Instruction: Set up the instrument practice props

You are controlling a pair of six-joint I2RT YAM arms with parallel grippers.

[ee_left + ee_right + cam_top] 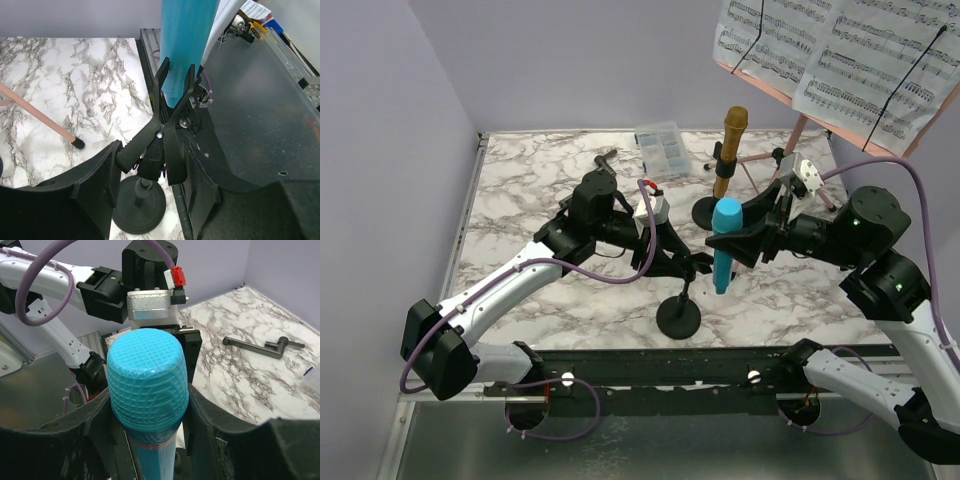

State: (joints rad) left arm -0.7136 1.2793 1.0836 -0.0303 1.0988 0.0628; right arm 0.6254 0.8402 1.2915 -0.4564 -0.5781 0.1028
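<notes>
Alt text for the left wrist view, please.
The blue microphone is held just beyond the prongs of the black stand clip, which the left gripper pinches above the round base. A pink tripod leg rests on the marble table.

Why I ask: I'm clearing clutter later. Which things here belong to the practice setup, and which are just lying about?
Belong to the job:
blue microphone
gold microphone
music rack
music pages
near pole
far pole

Lying about:
clear plastic box
dark rod, purpose unclear
</notes>
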